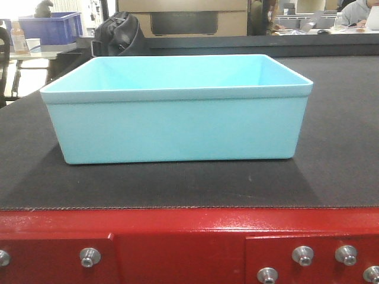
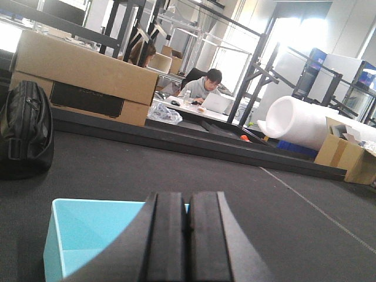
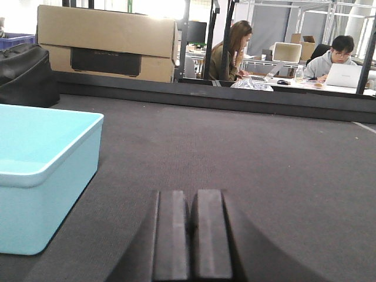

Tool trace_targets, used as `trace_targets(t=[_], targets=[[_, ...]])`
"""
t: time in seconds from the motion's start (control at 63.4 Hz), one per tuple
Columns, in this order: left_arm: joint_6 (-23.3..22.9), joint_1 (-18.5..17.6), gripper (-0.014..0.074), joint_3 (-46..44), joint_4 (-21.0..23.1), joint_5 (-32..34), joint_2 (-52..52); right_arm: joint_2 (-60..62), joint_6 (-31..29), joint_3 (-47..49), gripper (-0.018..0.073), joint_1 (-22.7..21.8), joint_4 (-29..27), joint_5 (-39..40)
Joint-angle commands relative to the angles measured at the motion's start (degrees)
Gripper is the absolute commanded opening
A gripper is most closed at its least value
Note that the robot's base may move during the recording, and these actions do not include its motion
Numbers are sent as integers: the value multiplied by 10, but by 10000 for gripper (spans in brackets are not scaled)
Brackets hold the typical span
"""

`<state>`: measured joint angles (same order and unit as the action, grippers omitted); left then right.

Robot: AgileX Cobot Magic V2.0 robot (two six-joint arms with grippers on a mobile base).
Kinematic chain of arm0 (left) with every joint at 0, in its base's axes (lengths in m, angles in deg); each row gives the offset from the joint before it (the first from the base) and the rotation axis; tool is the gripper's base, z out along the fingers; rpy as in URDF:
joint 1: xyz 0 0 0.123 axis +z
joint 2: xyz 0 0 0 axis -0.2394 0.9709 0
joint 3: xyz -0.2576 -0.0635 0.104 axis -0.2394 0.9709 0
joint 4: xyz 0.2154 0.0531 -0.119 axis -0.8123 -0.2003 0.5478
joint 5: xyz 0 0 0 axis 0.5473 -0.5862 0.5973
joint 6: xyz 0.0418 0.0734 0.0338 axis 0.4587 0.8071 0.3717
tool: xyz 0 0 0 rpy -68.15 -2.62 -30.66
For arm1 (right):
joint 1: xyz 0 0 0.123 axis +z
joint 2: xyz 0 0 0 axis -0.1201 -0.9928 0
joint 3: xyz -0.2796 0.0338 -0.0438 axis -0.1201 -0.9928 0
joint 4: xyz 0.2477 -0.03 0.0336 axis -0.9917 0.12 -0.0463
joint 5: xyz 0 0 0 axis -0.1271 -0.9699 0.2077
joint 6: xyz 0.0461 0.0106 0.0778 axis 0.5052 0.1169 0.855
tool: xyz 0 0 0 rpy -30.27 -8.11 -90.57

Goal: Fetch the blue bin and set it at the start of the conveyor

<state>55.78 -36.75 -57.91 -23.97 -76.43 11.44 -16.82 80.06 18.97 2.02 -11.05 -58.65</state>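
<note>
The pale blue bin (image 1: 177, 124) stands upright and empty on the dark woven conveyor belt (image 1: 337, 165), just behind the red metal frame edge (image 1: 177, 228) with silver bolt heads (image 1: 90, 257). Neither gripper shows in the front view. In the left wrist view my left gripper (image 2: 188, 197) is shut and empty, with the bin (image 2: 88, 235) showing behind it to the left. In the right wrist view my right gripper (image 3: 192, 194) is shut and empty over the bare belt (image 3: 264, 158), and the bin (image 3: 35, 176) stands apart to its left.
A black bag (image 2: 23, 135) and a long cardboard box (image 2: 82, 73) sit beyond the belt's far edge. A dark blue crate (image 1: 53, 26) stands at the back left. People work at desks (image 3: 335, 64) behind. A white foam roll (image 2: 305, 120) lies at the right.
</note>
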Motion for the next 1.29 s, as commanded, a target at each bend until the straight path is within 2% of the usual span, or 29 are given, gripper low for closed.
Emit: trace_targets(t=[0.0, 0.631, 0.678, 0.725, 0.789, 0.899, 1.136, 1.214, 1.277], targets=[[2, -1, -111, 1, 4, 9, -2, 2, 0, 0, -162, -2, -2, 9], [2, -1, -111, 1, 4, 9, -2, 2, 0, 0, -162, -2, -2, 9], [3, -1, -111, 2, -10, 14, -6, 2, 0, 0, -162, -2, -2, 9], [5, -1, -111, 5, -69, 26, -14, 2, 0, 0, -162, -2, -2, 9], [8, 8, -111, 16, -113, 45, -27, 2, 0, 0, -162, -2, -2, 9], [50, 55, -111, 62, -128, 73, -56, 2, 0, 0, -162, -2, -2, 9], [50, 207, -111, 191, -129, 64, -128, 2, 0, 0, -162, -2, -2, 9], [50, 236, -111, 215, -135, 64, -150, 2, 0, 0, -162, -2, -2, 9], [27, 249, -111, 235, -168, 64, -169, 2, 0, 0, -162, -2, -2, 9]])
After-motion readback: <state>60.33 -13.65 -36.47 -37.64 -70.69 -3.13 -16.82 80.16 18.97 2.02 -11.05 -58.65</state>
